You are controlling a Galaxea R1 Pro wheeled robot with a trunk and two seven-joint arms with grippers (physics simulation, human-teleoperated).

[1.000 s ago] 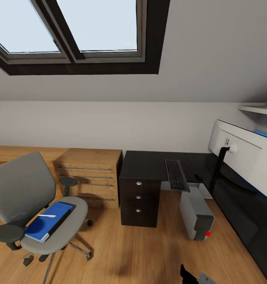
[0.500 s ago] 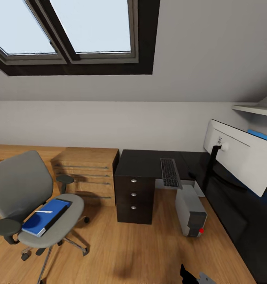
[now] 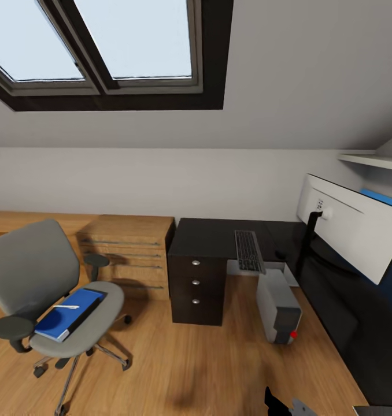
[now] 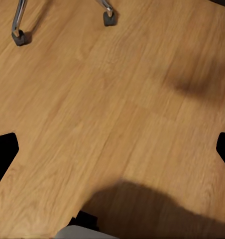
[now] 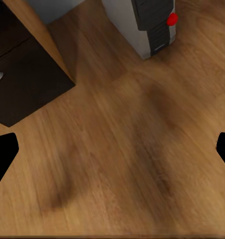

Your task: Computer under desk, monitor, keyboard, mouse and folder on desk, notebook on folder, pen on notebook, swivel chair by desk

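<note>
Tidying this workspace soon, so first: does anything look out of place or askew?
Yes. The blue folder lies on the swivel chair seat with a white pen on top, not on the desk. The keyboard juts past the desk's front edge. The computer pokes out onto the floor.
</note>
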